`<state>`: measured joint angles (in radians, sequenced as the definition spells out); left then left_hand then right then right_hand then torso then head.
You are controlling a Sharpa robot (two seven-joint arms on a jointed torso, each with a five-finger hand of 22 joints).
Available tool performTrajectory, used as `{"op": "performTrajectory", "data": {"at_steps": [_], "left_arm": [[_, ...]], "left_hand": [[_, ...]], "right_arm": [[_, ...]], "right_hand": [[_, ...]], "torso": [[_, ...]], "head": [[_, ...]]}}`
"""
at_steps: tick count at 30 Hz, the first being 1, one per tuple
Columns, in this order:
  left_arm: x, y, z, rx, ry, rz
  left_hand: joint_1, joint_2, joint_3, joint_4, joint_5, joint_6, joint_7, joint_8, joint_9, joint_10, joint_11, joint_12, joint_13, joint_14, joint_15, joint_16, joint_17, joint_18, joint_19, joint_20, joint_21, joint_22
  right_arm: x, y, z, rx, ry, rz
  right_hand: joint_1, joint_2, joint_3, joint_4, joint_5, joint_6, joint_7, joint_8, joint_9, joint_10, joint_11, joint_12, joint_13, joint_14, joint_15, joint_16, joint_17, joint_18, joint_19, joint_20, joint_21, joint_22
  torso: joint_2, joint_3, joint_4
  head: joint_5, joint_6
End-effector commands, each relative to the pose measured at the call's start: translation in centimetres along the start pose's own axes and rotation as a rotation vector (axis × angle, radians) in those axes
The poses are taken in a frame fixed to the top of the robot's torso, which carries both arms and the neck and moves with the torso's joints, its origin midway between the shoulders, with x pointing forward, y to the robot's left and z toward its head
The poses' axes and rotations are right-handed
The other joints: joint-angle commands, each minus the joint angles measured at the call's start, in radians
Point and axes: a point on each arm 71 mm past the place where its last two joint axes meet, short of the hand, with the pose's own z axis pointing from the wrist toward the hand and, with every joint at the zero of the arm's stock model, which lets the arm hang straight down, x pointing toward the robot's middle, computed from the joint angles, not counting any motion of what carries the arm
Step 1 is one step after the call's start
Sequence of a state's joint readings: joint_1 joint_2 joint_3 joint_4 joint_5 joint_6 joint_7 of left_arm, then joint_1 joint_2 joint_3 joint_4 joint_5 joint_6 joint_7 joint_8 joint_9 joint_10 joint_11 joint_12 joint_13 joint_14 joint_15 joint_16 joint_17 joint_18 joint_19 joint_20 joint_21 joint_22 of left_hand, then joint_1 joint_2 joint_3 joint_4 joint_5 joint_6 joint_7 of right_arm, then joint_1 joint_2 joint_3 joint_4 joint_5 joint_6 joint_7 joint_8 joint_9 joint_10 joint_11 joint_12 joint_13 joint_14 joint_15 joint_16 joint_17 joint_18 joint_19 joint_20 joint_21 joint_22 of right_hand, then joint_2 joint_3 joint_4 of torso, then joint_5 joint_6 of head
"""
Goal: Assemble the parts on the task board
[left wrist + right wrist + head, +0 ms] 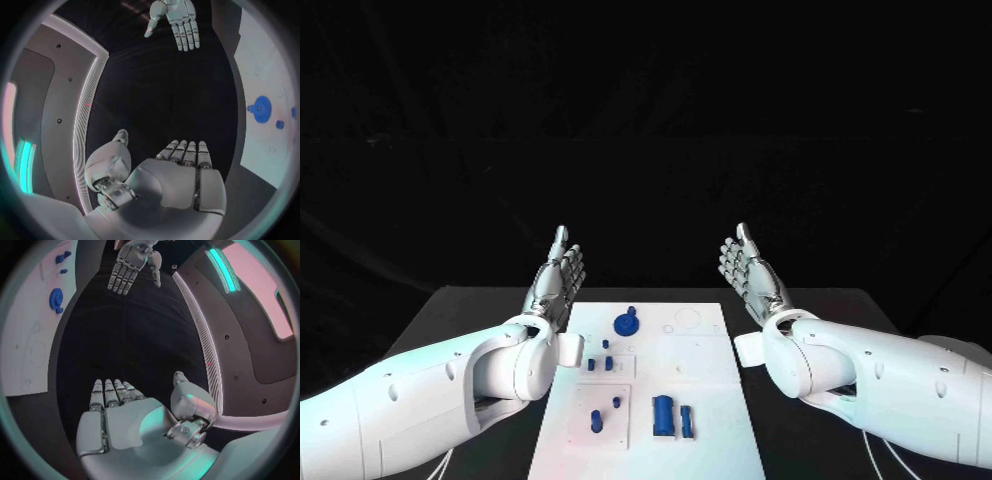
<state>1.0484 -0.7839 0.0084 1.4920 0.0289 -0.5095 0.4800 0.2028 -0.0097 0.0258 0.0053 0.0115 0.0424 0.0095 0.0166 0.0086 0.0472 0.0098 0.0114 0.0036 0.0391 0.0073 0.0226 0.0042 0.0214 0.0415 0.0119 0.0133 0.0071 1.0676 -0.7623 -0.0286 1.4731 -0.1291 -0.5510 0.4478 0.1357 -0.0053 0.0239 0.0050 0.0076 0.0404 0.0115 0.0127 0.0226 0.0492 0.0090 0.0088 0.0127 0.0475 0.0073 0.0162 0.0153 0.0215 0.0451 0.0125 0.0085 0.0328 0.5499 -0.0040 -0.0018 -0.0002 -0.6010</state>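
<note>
Both hands are empty, with fingers straight and a little apart: the left hand (557, 277) stands just off the left edge of the task board (705, 400), the right hand (756, 275) just off its right edge, palms turned toward each other, fingertips pointing away from the robot, both lifted above the table (466, 310). Between them and nearer the robot lie the blue parts. A round disc (627, 323) sits at the far left of the board, closest to the left hand; small pegs (597, 364) follow down that side. Two long bars (672, 416) lie side by side at the near end, their long axes running toward and away from the robot, about midway between the arms. Reaching any part seems to call for a hand to come inward and down, and the left looks nearer to most of them
</note>
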Motion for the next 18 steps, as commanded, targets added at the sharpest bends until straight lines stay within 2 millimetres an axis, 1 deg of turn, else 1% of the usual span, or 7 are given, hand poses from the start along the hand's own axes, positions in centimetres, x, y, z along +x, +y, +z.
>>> {"op": "performTrajectory", "data": {"at_steps": [1, 8, 18], "left_arm": [[0.36, -0.49, -0.54, 0.043, -0.116, 0.087], [1.32, -0.68, -1.19, 0.051, -0.142, 0.111], [1.34, -0.69, -1.21, 0.051, -0.143, 0.111]], "left_hand": [[-0.203, 0.010, -0.026, -0.005, -0.012, -0.042, -0.009, -0.017, -0.009, -0.047, -0.010, -0.011, -0.004, -0.039, -0.007, -0.023, -0.004, -0.021, -0.042, -0.012, -0.013, -0.007], [-0.203, 0.010, -0.026, -0.005, -0.012, -0.042, -0.009, -0.017, -0.009, -0.047, -0.010, -0.011, -0.004, -0.039, -0.007, -0.023, -0.004, -0.021, -0.042, -0.012, -0.013, -0.007], [-0.203, 0.010, -0.026, -0.005, -0.012, -0.042, -0.009, -0.017, -0.009, -0.047, -0.010, -0.011, -0.004, -0.039, -0.007, -0.023, -0.004, -0.021, -0.042, -0.012, -0.013, -0.007]], "right_arm": [[-0.18, 0.48, -0.76, -0.003, -0.153, 0.022], [0.50, 1.09, -1.40, -0.001, -0.183, 0.046], [0.50, 1.09, -1.40, -0.001, -0.183, 0.046]], "right_hand": [[-0.136, 0.005, -0.024, -0.005, -0.008, -0.040, -0.011, -0.013, -0.023, -0.049, -0.009, -0.009, -0.013, -0.048, -0.007, -0.016, -0.015, -0.021, -0.045, -0.012, -0.009, -0.033], [-0.136, 0.005, -0.024, -0.005, -0.008, -0.040, -0.011, -0.013, -0.023, -0.049, -0.009, -0.009, -0.013, -0.048, -0.007, -0.016, -0.015, -0.021, -0.045, -0.012, -0.009, -0.033], [-0.136, 0.005, -0.024, -0.005, -0.008, -0.040, -0.011, -0.013, -0.023, -0.049, -0.009, -0.009, -0.013, -0.048, -0.007, -0.016, -0.015, -0.021, -0.045, -0.012, -0.009, -0.033]], "torso": [[-0.006, 0.0040, 0.0018], [-0.006, 0.0040, 0.0018], [-0.006, 0.0040, 0.0018]], "head": [[0.000, 0.001], [0.000, 0.001], [0.000, 0.001]]}}
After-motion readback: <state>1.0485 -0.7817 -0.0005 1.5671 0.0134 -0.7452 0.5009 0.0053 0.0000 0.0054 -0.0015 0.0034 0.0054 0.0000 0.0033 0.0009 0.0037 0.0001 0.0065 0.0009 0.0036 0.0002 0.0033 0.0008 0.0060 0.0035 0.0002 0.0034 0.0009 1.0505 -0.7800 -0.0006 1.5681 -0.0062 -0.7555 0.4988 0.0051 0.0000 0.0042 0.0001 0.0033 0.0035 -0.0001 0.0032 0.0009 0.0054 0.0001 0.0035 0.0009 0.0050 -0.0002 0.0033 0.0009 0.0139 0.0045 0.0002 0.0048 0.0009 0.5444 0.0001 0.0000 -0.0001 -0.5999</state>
